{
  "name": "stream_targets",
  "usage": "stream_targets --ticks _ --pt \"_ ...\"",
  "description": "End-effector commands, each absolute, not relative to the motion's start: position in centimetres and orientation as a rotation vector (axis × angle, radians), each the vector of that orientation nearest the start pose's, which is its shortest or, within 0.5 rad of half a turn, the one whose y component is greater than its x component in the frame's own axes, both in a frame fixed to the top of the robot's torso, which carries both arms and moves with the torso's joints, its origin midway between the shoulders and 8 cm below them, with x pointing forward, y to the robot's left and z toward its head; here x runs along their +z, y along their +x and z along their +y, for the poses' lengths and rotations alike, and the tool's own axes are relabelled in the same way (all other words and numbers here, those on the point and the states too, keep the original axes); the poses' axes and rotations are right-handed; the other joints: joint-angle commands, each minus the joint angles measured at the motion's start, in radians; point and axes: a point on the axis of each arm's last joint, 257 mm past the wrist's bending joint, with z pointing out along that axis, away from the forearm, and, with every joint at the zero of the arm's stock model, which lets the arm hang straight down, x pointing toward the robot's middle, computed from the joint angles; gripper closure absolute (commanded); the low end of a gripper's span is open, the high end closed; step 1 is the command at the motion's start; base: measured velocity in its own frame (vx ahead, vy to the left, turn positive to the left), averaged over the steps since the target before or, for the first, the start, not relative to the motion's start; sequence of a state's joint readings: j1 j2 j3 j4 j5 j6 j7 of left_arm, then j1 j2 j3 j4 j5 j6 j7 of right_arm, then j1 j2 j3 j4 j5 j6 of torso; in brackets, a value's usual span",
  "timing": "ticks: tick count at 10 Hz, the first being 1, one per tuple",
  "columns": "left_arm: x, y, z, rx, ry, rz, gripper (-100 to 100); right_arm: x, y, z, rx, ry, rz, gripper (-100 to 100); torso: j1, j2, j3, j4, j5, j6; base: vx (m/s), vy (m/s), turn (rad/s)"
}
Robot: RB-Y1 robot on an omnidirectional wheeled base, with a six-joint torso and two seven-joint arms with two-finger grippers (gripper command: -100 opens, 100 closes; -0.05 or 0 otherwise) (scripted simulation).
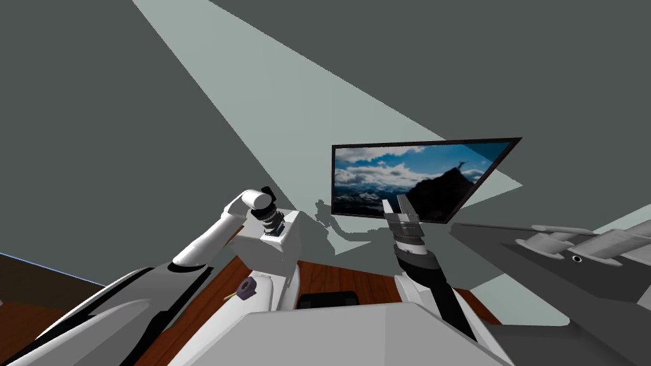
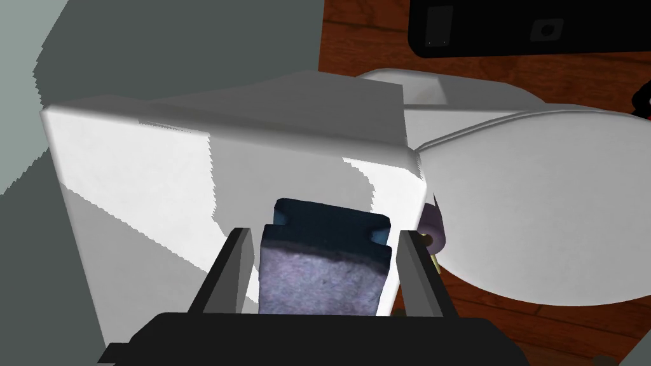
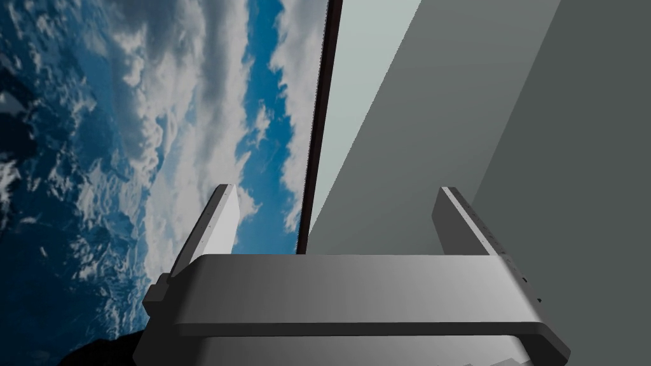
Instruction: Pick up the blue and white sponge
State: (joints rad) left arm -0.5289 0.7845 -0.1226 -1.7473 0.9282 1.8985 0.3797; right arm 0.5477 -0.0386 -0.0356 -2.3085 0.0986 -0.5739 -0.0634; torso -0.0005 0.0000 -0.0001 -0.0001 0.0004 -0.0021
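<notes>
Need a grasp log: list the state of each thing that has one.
Sponge: gripped at its sides, at the top of the toilet tank.
Left gripper: shut on the sponge.
Right gripper: open, empty, raised.
Toilet lid: down.

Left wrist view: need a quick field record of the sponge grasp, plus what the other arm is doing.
sponge: dark blue layer and pale grey layer, between the left hand's fingers
left hand: shut on sponge, fingers against its two sides
below sponge: top of white tank
lift: cannot tell if clear of tank
beside tank: small purple object, white toilet lid
right hand: open, raised, idle
</notes>
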Motion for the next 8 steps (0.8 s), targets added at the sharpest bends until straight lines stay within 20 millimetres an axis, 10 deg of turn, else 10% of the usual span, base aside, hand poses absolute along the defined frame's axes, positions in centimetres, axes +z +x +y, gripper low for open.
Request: stream_targets --ticks 1,3,4,5,8 --pt "-21.5 41.8 30.2 -0.254 -2.097 2.219 100 3.5 32.4 -27.3 1.268 0.536 0.653 0 0.000 0.000 0.000 0.000 0.000 0.000 0.000 0.000 0.000" --pt "-21.5 41.8 30.2 -0.254 -2.098 2.217 100 3.5 32.4 -27.3 1.268 0.536 0.653 0 0.000 0.000 0.000 0.000 0.000 0.000 0.000 0.000 0.000" --pt "-21.5 41.8 30.2 -0.254 -2.099 2.217 0 3.5 32.4 -27.3 1.268 0.536 0.653 0 0.000 0.000 0.000 0.000 0.000 0.000 0.000 0.000 0.000" --pt "-20.4 41.5 29.9 -0.255 -2.094 2.222 100 3.5 32.4 -27.3 1.268 0.536 0.653 0 0.000 0.000 0.000 0.000 0.000 0.000 0.009 0.001 0.048" --pt "-19.9 41.4 29.8 -0.257 -2.089 2.226 100 3.5 32.4 -27.3 1.268 0.536 0.653 0 -0.001 0.000 0.000 0.001 -0.001 0.000 0.016 0.000 0.029"
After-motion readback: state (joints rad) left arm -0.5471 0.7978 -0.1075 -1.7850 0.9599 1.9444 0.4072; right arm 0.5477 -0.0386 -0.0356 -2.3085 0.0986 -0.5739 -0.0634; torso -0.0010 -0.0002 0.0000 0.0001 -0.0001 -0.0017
